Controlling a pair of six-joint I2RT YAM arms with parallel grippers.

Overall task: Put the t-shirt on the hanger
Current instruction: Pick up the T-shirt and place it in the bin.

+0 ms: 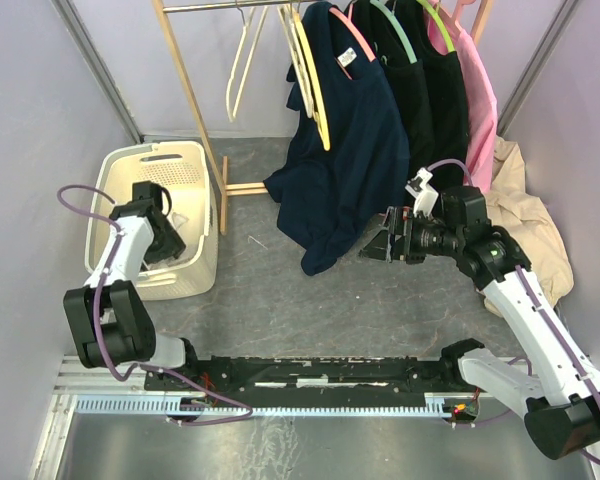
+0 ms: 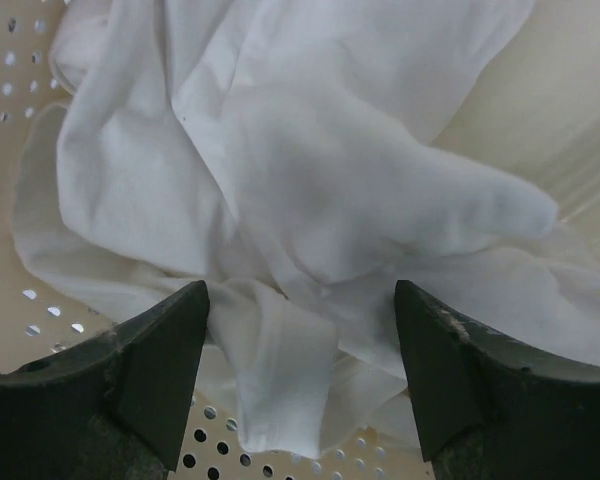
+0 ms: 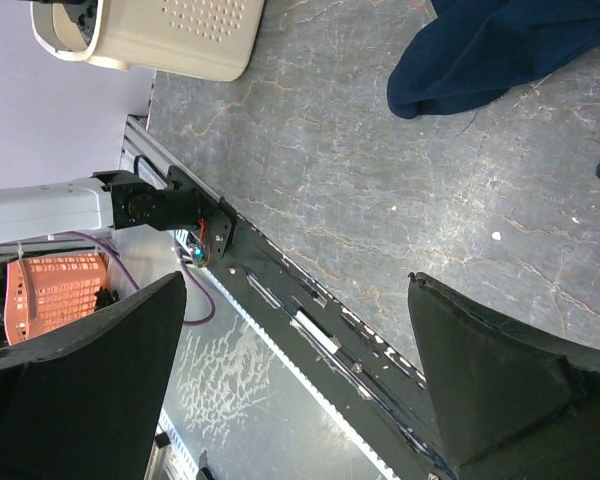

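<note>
The white t-shirt [image 2: 310,170] lies crumpled in the cream laundry basket [image 1: 205,175] at the left. My left gripper [image 2: 300,300] is down inside the basket, open, with its fingers [image 2: 150,370] on either side of a hanging fold of the shirt. In the top view the left gripper [image 1: 165,240] hides most of the shirt. The yellow hanger [image 1: 316,100] hangs on the rack at the back, against the navy shirt [image 1: 345,150]. My right gripper [image 1: 380,245] is open and empty, held above the table just below the navy shirt's hem.
A wooden rack [image 1: 190,90] at the back holds cream-white hangers [image 1: 242,60], black shirts [image 1: 420,80] and a pink garment [image 1: 477,90]. A beige garment [image 1: 525,220] lies at the right. The right wrist view shows the grey table [image 3: 380,170] and the basket [image 3: 160,30].
</note>
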